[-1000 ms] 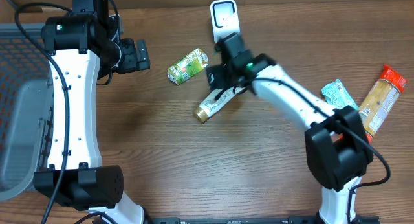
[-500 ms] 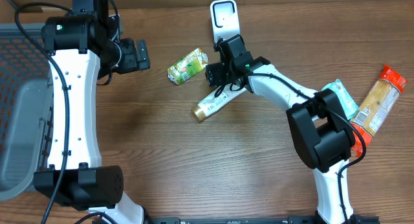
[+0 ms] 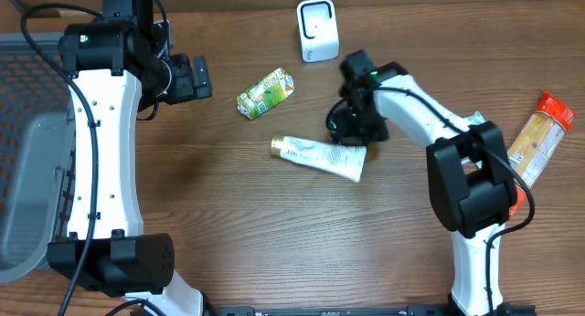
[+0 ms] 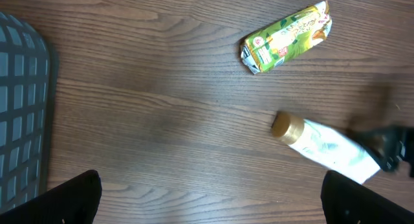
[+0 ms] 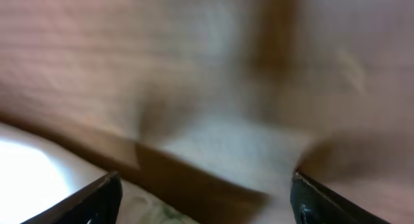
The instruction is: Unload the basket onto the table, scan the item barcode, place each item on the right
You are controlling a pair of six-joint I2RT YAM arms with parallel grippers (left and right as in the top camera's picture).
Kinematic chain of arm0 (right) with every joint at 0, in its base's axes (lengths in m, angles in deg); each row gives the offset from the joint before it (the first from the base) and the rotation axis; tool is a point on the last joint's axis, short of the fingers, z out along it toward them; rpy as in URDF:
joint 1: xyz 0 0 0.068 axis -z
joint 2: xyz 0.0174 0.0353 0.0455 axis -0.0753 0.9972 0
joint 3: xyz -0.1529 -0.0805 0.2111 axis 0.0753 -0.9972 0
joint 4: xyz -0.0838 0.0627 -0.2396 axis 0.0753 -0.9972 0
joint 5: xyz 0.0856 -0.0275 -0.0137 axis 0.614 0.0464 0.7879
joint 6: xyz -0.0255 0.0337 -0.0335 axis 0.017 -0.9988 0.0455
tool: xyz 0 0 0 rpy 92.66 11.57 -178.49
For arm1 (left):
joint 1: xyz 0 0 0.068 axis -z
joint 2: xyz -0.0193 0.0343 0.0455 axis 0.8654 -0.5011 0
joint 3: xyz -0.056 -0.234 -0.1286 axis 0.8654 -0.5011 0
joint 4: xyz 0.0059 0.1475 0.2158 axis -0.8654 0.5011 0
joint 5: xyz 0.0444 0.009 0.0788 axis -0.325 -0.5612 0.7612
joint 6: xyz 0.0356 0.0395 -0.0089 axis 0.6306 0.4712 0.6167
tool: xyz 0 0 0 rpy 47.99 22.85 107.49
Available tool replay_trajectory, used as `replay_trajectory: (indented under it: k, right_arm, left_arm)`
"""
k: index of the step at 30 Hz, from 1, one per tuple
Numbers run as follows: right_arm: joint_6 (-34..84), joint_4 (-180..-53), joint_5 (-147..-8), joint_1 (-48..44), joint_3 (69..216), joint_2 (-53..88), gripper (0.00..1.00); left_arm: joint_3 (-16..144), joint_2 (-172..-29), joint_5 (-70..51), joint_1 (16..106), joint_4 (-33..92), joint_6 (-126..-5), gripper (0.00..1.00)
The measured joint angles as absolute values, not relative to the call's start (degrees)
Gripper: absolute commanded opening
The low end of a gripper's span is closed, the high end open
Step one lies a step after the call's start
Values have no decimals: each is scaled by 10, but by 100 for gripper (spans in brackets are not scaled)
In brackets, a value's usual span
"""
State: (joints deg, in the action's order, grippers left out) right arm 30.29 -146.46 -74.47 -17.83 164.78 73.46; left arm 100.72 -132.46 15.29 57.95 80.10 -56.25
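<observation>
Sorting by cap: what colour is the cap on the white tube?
Gold. The cap shows best in the left wrist view.

A brown wooden bench (image 3: 228,234) fills nearly the whole overhead view, its grain running from the left edge to the right. The surface is matte and evenly lit, with only soft, faint shadows. Left of centre the wood shows a slightly darker patch. Along the left edge sits a grey wire basket (image 3: 23,88), its mesh dark and its rim paler. The right wrist view gives blurred brown wood, part of the white tube and the dark gripper fingers.
</observation>
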Motion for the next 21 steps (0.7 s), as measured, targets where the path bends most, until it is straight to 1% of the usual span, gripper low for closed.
replay_trajectory:
  k: [2, 6, 13, 17, 21]
  right_arm:
    - [331, -1506, -711, -172, 1648, 735, 87]
    - [395, -1548, -645, -174, 1647, 735, 88]
    - [484, -1566, -526, -178, 1645, 735, 88]
    - [505, -1552, -495, -180, 1635, 735, 88]
    - [515, -1503, -487, -184, 1599, 735, 88]
  left_arm:
    - [1007, -1325, 153, 579, 801, -563, 99]
    - [1007, -1325, 153, 579, 801, -563, 99]
    - [1007, -1325, 153, 579, 801, -562, 100]
    - [1007, -1325, 153, 579, 801, -563, 99]
    - [1007, -1325, 153, 579, 801, -562, 100]
